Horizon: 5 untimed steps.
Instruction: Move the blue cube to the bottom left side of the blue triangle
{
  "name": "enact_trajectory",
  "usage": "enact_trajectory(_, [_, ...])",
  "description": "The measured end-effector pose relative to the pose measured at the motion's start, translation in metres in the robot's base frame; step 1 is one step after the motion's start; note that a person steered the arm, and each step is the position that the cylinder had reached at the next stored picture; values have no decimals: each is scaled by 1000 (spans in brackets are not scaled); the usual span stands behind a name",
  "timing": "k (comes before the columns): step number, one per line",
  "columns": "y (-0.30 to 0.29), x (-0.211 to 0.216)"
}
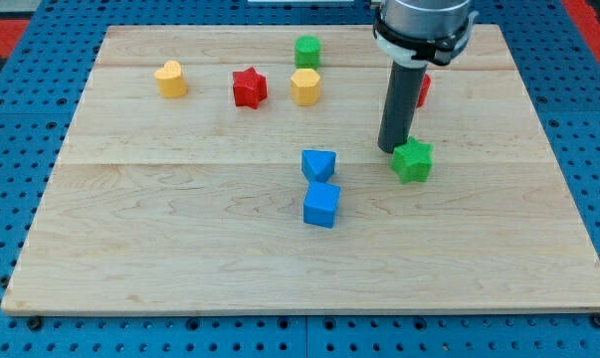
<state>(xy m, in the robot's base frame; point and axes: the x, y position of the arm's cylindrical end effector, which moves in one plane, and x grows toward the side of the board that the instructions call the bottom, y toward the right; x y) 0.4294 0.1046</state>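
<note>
Blue cube (321, 205) lower-left of my tip (392, 149)

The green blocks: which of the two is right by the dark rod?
The green star-shaped block, toward the view's right, sits just beside my tip. The other green block stands far off near the board's top edge, above the yellow hexagonal block.

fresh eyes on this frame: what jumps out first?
The dark rod coming down from the view's top right, with my tip set just left of the green star. Next, the blue pair at board centre: the blue triangle with the blue cube right below it, close or touching. Along the top sit a yellow heart, red star, yellow hexagon and green block.
</note>
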Motion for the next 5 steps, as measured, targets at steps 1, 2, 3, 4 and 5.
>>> enact_trajectory(1, [4, 29])
enact_trajectory(2, [-1, 34])
enact_trajectory(3, [-6, 34])
enact_trajectory(4, [-7, 70])
enact_trajectory(5, [-34, 86])
